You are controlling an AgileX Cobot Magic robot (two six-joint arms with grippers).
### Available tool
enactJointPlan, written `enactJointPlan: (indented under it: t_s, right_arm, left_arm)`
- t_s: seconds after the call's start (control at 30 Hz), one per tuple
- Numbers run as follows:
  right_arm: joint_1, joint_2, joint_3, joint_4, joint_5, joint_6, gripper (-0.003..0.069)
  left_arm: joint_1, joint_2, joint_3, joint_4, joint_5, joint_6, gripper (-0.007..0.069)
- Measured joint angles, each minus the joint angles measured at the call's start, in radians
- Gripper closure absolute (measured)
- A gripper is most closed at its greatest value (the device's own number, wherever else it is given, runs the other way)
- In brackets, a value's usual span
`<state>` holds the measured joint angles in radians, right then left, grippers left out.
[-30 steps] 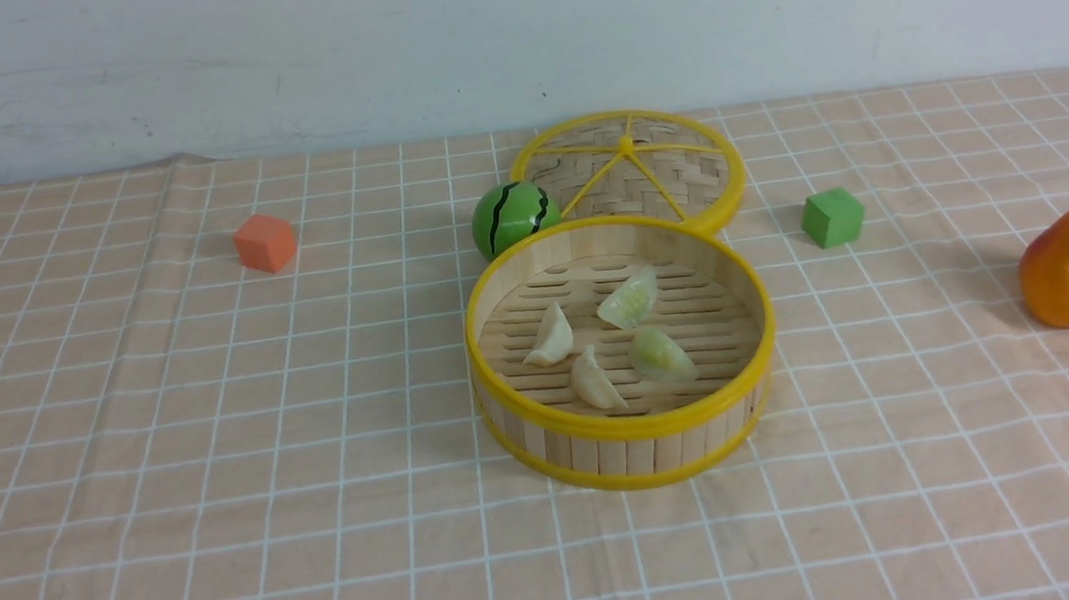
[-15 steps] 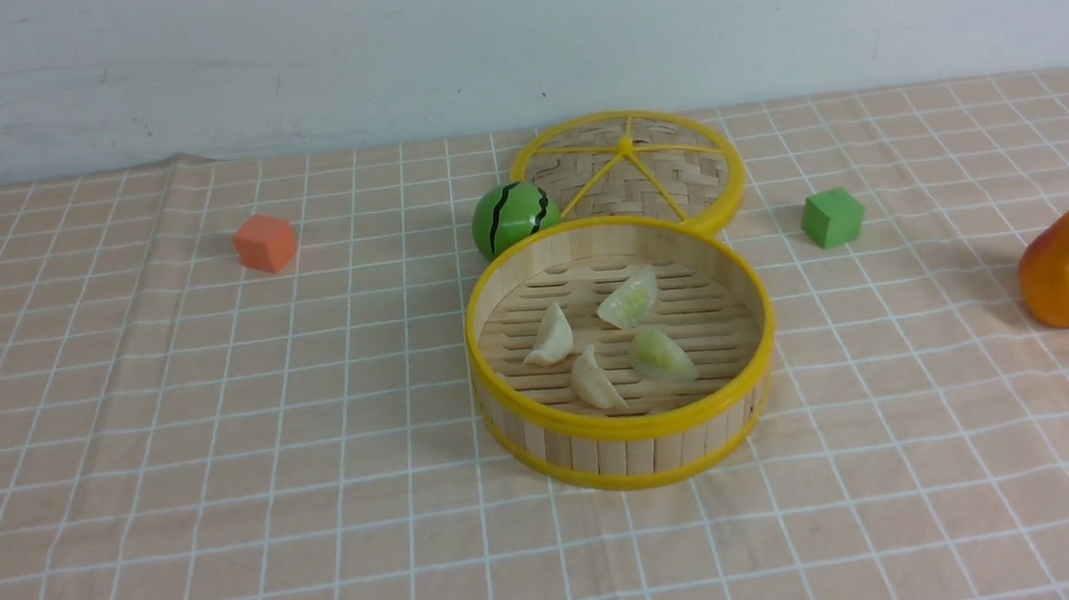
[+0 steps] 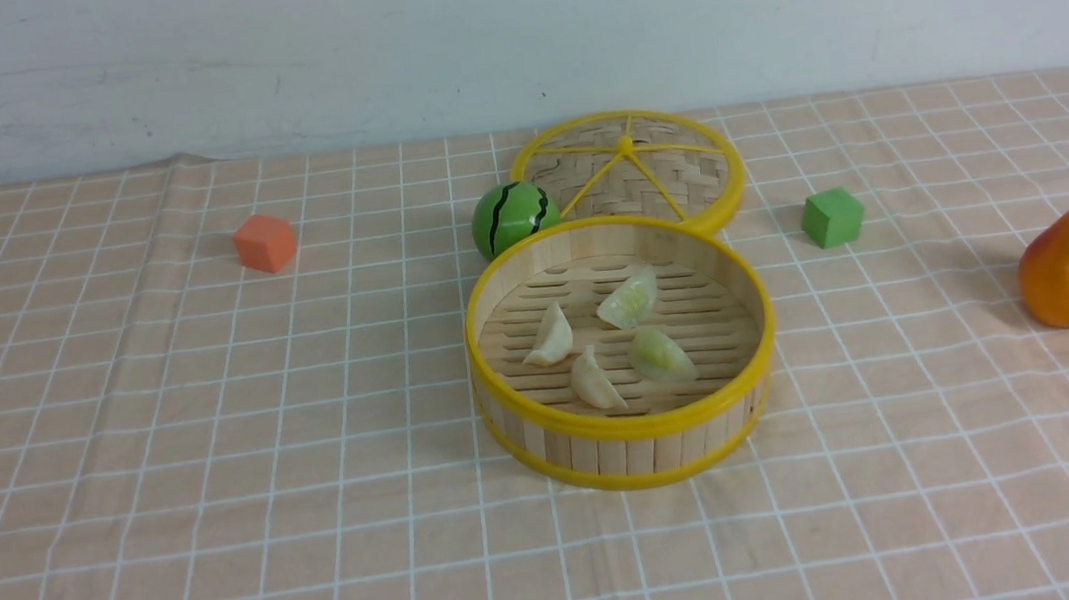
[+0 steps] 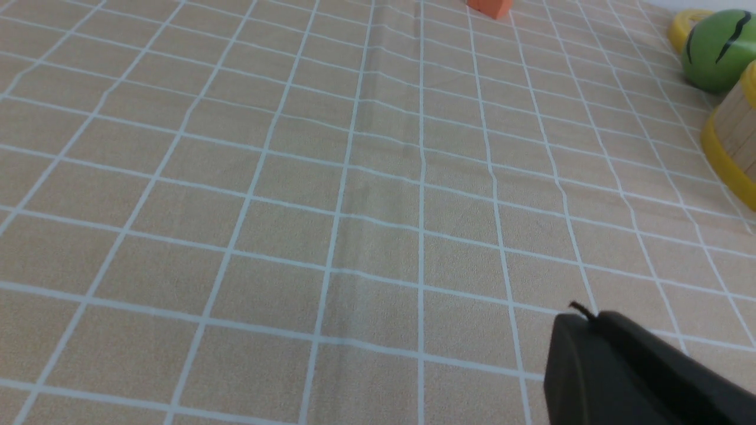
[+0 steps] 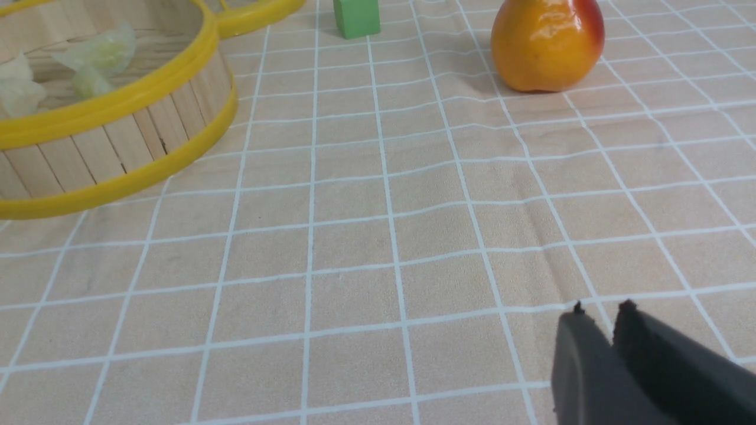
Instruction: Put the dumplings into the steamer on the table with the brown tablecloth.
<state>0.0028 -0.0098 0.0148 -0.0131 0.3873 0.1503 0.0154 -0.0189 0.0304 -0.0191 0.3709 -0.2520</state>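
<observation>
Four dumplings (image 3: 615, 339) lay in steamer (image 3: 621, 350); judged light, slippery. Right hand (image 5: 602, 321) nearly closed, empty; left hand (image 4: 582, 321) closed, empty.

Four pale dumplings (image 3: 612, 341) lie inside steamer (image 3: 630, 430)

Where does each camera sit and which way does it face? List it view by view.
Front view: between the arms, facing the far wall; steamer centered, dumplings inside; no arm shows.
Left wrist view: low over the brown tablecloth, facing the orange cube and watermelon ball; left gripper tip shows.
Right wrist view: low, facing the pear and green cube; right gripper shows, jaws nearly together.
Shared: the steamer appears in all three.
</observation>
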Motion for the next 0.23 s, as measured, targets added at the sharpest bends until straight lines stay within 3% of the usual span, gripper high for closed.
enactJointPlan:
  t_s: [0.23]
  right_arm:
    - [0.000,0.000,0.000,0.000,0.000,0.000,0.0566]
  left_arm:
    - [0.000,0.000,0.000,-0.001,0.000,0.000,0.0624]
